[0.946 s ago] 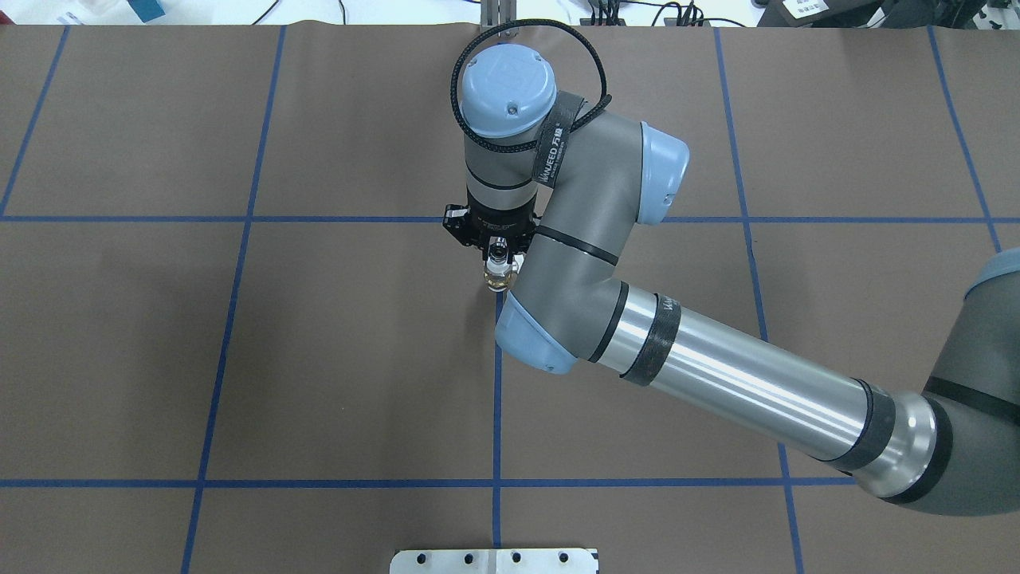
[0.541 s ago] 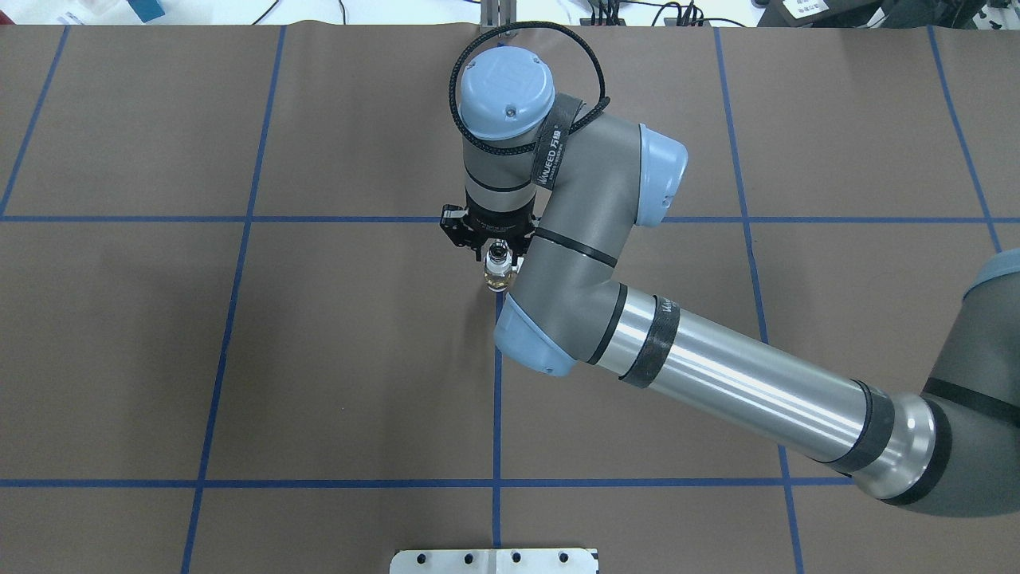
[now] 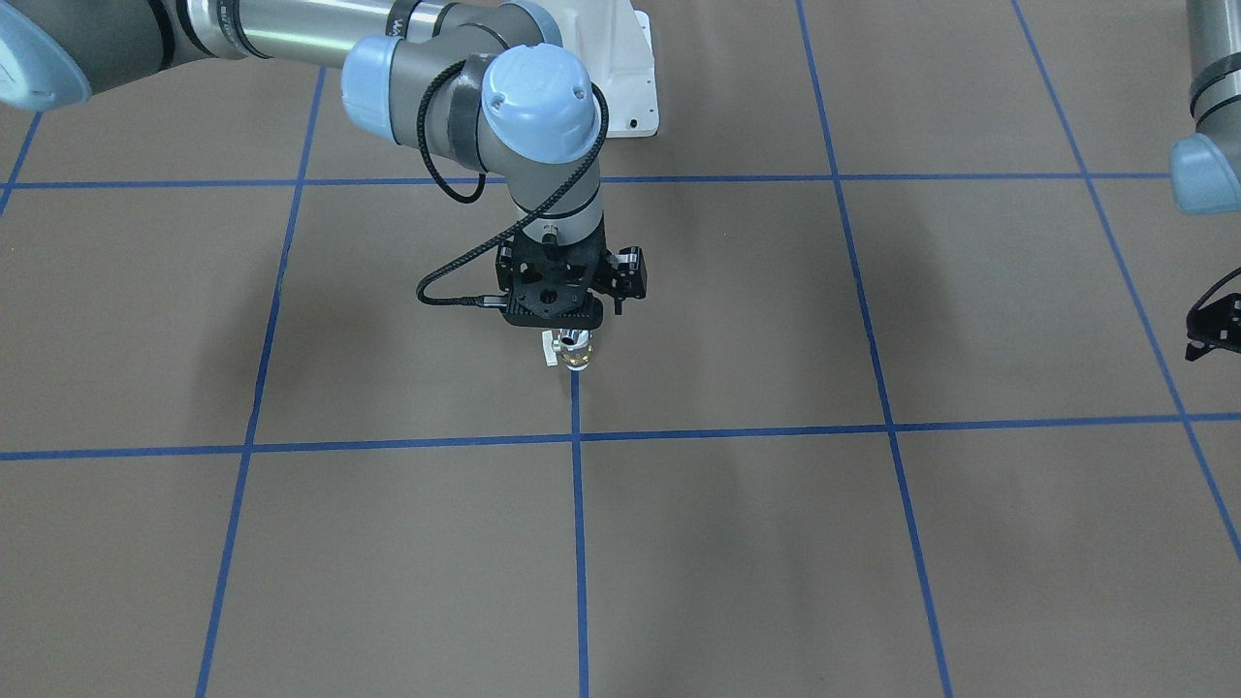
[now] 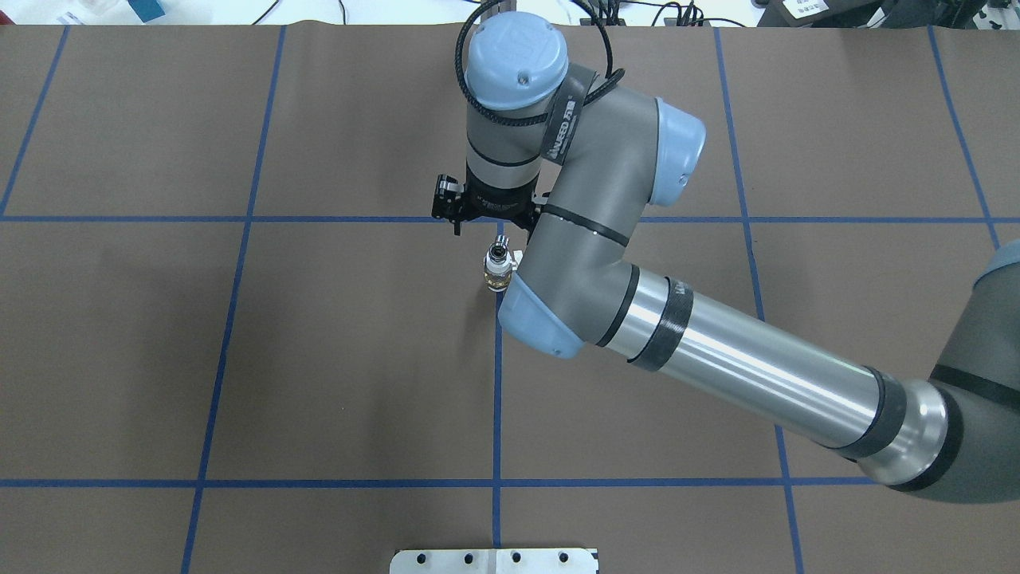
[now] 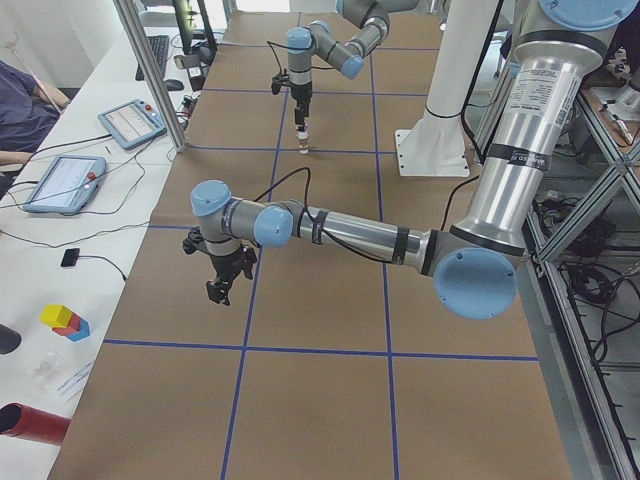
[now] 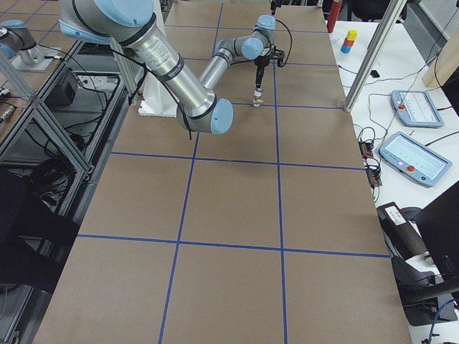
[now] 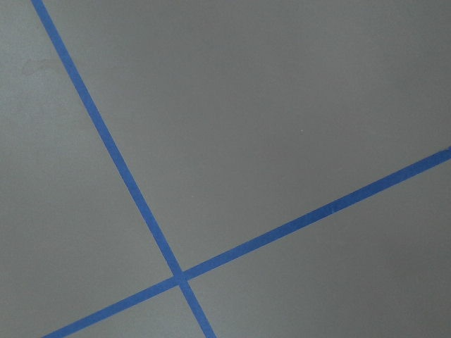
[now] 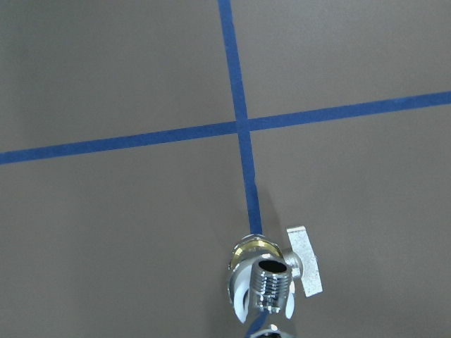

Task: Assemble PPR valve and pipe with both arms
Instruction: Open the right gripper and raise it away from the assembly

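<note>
The PPR valve (image 8: 248,262) stands on end on the table (image 3: 873,543), straight below the right gripper (image 3: 560,318). The pipe (image 8: 272,280), a silvery threaded stub, is seated in the valve's upper mouth, so the joint looks made. The white handle tab (image 8: 304,262) sticks out to one side. The right wrist view shows no fingers beside the part, so the right gripper seems to hold nothing, though I cannot tell how wide its jaws stand. The left gripper (image 5: 222,285) hangs well off to the side above bare table, and it is open.

The step in hand looks like clearing away from the finished piece. The assembly is tall on a small foot, so it would tip easily. The gripper should rise straight up, without swinging sideways until its fingers are above the pipe mouth and clear of the tab.
</note>
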`<action>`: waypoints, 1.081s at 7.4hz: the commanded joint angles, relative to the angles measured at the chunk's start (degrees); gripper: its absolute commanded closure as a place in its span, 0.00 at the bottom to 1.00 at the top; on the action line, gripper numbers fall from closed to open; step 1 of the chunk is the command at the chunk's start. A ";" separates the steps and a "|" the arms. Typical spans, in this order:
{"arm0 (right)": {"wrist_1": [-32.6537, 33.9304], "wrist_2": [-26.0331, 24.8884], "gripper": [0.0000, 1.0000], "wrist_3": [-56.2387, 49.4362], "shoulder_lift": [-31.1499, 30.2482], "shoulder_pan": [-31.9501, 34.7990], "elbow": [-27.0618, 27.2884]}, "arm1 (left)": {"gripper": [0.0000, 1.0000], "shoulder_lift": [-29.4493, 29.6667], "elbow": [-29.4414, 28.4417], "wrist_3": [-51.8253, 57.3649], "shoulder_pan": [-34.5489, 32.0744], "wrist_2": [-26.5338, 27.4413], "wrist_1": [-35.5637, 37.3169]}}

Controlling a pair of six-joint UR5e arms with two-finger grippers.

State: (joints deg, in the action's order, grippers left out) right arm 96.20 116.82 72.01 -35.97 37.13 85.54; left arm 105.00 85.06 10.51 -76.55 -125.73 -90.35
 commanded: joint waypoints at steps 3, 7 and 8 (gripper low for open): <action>16.46 6.14 0.01 -21.83 -11.00 14.95 17.87 | 0.00 -0.06 -0.07 0.30 -1.31 0.05 0.00; 15.86 11.33 0.01 -59.59 -31.92 32.18 18.45 | 0.00 -2.51 -0.86 5.03 -5.69 -0.39 0.09; 15.77 12.20 0.01 -70.67 -36.58 37.09 16.26 | 0.00 -4.52 -1.30 5.92 -7.54 -0.57 0.09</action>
State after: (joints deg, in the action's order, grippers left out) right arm 112.06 127.94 15.88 -66.15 67.99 103.88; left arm 102.32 84.31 14.88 -81.92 -126.11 -90.27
